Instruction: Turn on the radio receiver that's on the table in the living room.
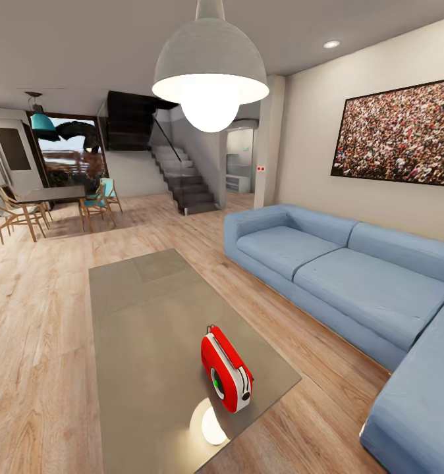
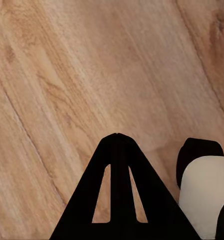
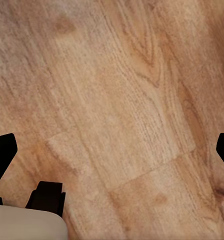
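The red radio receiver (image 1: 226,370) stands upright near the close right corner of the low grey-beige table (image 1: 143,309). Its white band and thin handle are on top, and its round dial with a green light faces the camera. In the left wrist view my left gripper (image 2: 116,135) hangs over wood plank floor (image 2: 67,75), its two black fingers (image 2: 99,190) pressed together at the tips with nothing between them. In the right wrist view my right gripper (image 3: 113,150) is open over the floor, its fingertips (image 3: 2,152) at the picture's two edges.
A blue sectional sofa (image 1: 354,276) runs along the table's right side below a crowd-pattern picture (image 1: 400,131). A grey dome lamp (image 1: 210,72) hangs overhead. A dark dining table (image 1: 51,194) with wooden chairs and stairs (image 1: 182,178) stand at the back. Wood floor lies left of the table.
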Robot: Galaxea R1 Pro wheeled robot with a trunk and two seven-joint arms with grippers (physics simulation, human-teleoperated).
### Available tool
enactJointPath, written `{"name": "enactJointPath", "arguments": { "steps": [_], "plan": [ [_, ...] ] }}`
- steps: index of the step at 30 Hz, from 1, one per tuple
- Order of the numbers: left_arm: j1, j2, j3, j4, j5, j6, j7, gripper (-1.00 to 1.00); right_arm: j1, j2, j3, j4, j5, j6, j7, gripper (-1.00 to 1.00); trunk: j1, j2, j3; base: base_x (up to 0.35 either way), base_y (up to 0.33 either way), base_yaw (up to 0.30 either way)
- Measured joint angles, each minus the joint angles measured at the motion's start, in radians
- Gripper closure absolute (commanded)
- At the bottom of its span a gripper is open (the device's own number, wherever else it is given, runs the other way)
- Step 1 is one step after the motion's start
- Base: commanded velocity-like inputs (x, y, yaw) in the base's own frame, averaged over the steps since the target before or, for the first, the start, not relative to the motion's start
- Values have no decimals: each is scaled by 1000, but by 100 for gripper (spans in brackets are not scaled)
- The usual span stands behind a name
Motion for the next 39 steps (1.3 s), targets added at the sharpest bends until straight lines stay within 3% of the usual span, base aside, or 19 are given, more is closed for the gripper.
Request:
{"name": "enactJointPath", "arguments": {
  "steps": [3, 10, 18, 25, 33, 39],
  "plan": [
    [1, -27, 0, 1, -21, 0, 5, 100, 0, 0, 0, 0, -1, 0, 0, -100, 0, 0, 0, 0, 0, 0],
    [2, -152, 0, 1, -34, 2, 9, 100, 0, 1, 0, 0, -1, 0, 0, -100, 0, 0, 0, 0, 0, 0],
    [2, -176, 2, 1, -28, 2, 7, 100, 0, 1, 0, 0, -1, 0, 0, -100, 0, 0, 0, 0, 0, 0],
    [2, -227, 2, 1, -28, 3, 8, 100, 0, 1, 0, 0, -1, 0, 0, -100, 0, 0, 0, 0, 0, 0],
    [2, -264, 2, 1, -27, 5, 6, 100, 0, 1, 0, 0, -1, -1, 0, -100, 0, 0, 0, 0, 0, 0],
    [2, -278, 2, 1, -27, 5, 7, 100, 0, 1, 0, 0, -1, 0, 0, -100, 0, 0, 0, 0, 0, 0]
  ]
}}
